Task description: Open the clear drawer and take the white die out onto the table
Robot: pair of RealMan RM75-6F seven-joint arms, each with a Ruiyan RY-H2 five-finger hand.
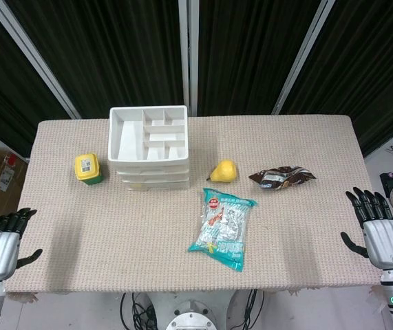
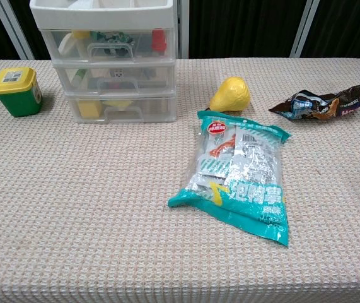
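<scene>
the bench has a woven tan cloth on it. near the back left stands a small set of clear drawers with a white tray top. there are three drawers, one on top of the other, and all three are pushed in. in the chest view, a small white thing with dark dots, the white die, shows through the front of the middle drawer, behind its handle. it is small and a bit hard to see. the top drawer holds some red, green and yellow bits, and the bottom one has something yellow in it.

left of the drawers sits a green tub with a yellow lid. right of the drawers is a yellow pear. further right lies a dark snack wrapper. in front of the pear lies a teal and silver snack bag.

the left hand hangs past the left edge of the bench, well apart from the drawers. its fingers are spread and hold nothing. the right hand is at the right edge, and its fingers are spread too and hold nothing.
</scene>
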